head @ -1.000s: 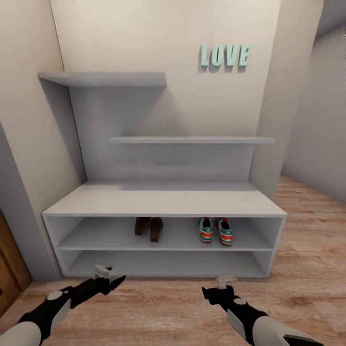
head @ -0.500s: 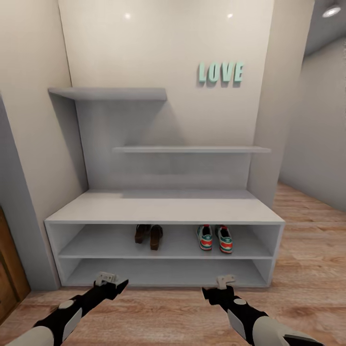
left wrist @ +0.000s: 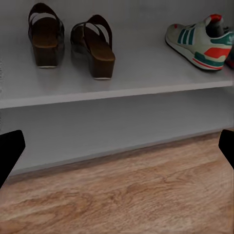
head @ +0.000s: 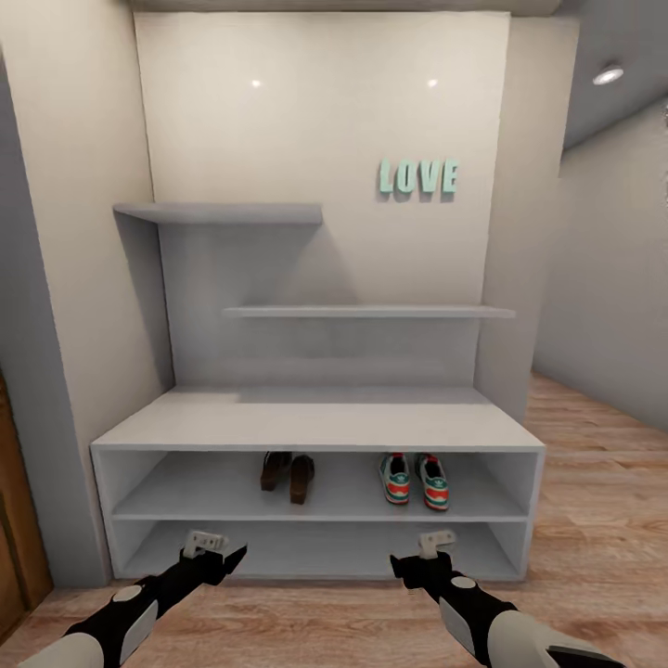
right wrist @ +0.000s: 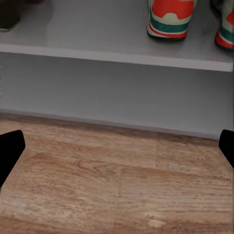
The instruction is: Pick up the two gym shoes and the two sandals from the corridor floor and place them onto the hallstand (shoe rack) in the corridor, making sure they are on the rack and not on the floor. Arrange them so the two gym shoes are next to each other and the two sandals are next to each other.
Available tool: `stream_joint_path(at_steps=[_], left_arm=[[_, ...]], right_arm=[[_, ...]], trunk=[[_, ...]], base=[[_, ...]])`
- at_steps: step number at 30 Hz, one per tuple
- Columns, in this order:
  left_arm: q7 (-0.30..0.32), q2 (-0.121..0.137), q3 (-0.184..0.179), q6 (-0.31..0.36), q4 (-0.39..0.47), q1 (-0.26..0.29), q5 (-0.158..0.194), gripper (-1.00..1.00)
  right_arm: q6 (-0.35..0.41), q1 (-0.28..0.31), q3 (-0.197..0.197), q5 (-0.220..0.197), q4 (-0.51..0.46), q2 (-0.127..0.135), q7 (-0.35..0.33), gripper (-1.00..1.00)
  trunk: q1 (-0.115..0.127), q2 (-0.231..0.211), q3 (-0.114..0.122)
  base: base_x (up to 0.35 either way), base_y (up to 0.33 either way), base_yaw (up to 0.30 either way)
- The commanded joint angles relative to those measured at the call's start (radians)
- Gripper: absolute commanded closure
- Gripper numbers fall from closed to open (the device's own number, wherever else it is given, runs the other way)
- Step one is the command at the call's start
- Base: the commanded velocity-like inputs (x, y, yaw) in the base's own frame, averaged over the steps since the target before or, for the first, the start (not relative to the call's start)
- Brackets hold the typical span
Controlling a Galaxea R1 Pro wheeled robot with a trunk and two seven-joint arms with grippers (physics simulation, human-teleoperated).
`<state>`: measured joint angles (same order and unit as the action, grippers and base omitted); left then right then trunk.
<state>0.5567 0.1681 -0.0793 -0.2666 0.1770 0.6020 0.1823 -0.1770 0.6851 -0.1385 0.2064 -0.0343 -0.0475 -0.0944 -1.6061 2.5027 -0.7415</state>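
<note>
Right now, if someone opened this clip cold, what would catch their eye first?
Probably the white hallstand against the wall, with both pairs already on its upper tier: the brown sandals side by side towards the left, the gym shoes side by side towards the right. Next, the mint LOVE lettering on the wall above. In front, the left gripper and right gripper hang open and empty over the wood floor.

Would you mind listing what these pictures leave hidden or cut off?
- Head view: the gym shoes and sandals are too small for lace or strap detail.
- Left wrist view: the second gym shoe is cut by the frame edge.
- Right wrist view: both gym shoes show heels only; a sandal is cropped.
</note>
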Motion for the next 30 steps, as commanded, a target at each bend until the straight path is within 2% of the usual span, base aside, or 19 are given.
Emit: stream_joint_path(at_steps=[1,6,13,23,30], left_arm=[[0.002,0.001,-0.008,-0.005,-0.015,0.001,0.009,-1.0],[0.0,0.003,-0.006,-0.016,-0.059,0.001,0.008,-1.0],[-0.007,0.006,-0.005,-0.077,-0.142,0.001,0.009,-1.0],[-0.058,0.007,-0.005,-0.089,-0.154,0.0,0.009,-1.0],[-0.065,0.007,-0.005,-0.089,-0.154,-0.003,0.009,-1.0]], right_arm=[[-0.003,0.001,-0.009,0.009,0.001,0.0,-0.002,-1.0],[-0.002,0.001,-0.008,0.009,0.001,0.0,-0.003,-1.0],[-0.002,0.001,-0.008,0.009,0.001,0.0,-0.004,-1.0],[-0.002,0.001,-0.007,0.01,0.001,0.0,-0.004,-1.0],[0.002,0.001,-0.007,0.01,0.001,0.0,-0.004,-1.0]], trunk=[[0.001,0.0,0.003],[0.003,-0.001,0.023],[0.006,-0.003,0.042],[0.044,-0.073,0.057],[0.071,-0.122,0.068]], base=[[0.0,0.0,0.0],[0.0,0.0,0.001],[0.0,0.0,0.056],[0.0,0.0,0.074],[0.0,0.0,0.075]])
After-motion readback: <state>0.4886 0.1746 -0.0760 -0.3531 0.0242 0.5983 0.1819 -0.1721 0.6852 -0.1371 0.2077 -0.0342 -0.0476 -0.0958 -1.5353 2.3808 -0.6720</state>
